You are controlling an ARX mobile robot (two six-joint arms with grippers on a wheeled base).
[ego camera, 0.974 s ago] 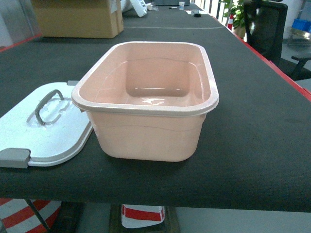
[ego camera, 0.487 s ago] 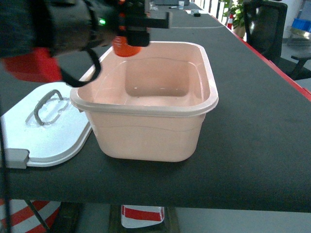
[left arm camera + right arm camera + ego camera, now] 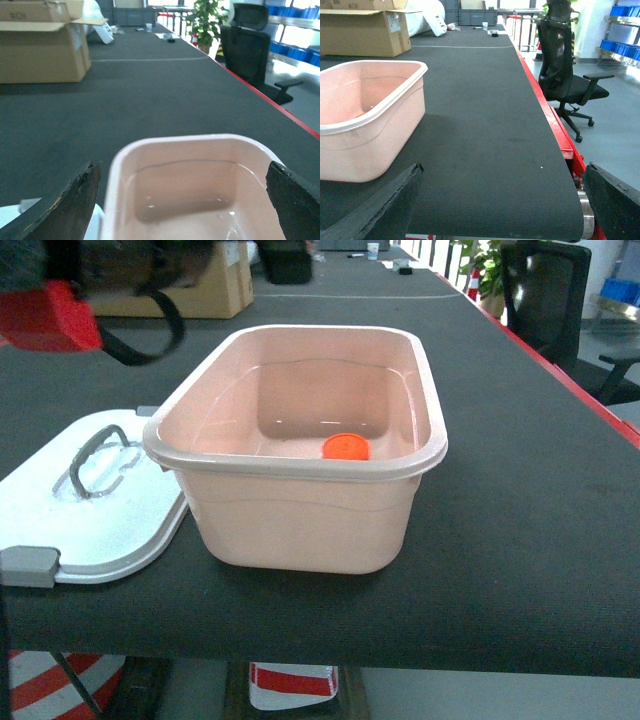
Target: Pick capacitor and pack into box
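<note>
In the box (image 3: 300, 510), the capacitor (image 3: 346, 447) rests.

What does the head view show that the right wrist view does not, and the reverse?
Only the head view shows the white plastic lid with its grey handle lying on the mat beside the tub.

Only the right wrist view shows the black swivel office chair whole and the open right gripper.

Both show the small orange round capacitor lying inside the tub, the pale pink rectangular plastic tub and the brown cardboard carton.
</note>
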